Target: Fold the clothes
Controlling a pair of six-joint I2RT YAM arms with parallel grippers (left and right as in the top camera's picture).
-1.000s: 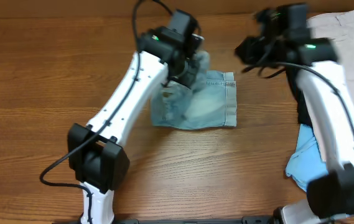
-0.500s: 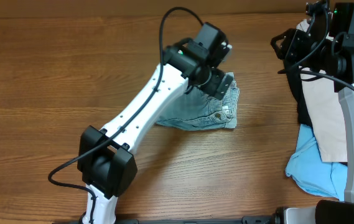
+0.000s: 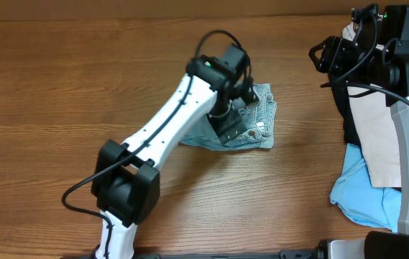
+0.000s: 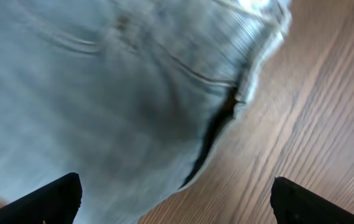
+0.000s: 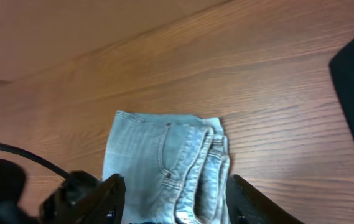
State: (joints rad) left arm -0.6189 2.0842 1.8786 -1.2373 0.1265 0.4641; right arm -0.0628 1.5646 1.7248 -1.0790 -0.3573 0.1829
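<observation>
Denim shorts (image 3: 265, 119) lie folded mid table (image 3: 60, 86). My left jaws are spread wide just over them, gripping nothing, and my right jaws are also wide and empty, far right beside the waiting pile (image 3: 377, 137). I read this as the smoothing stage of the fold: next I need to lower the left jaws onto the shorts, then have the right jaws pull a garment from the pile.

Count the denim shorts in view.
1. The denim shorts lie folded at centre, below the open left gripper. The garment pile at far right shows beige, black and sky-blue only; more denim may be hidden beneath.
</observation>
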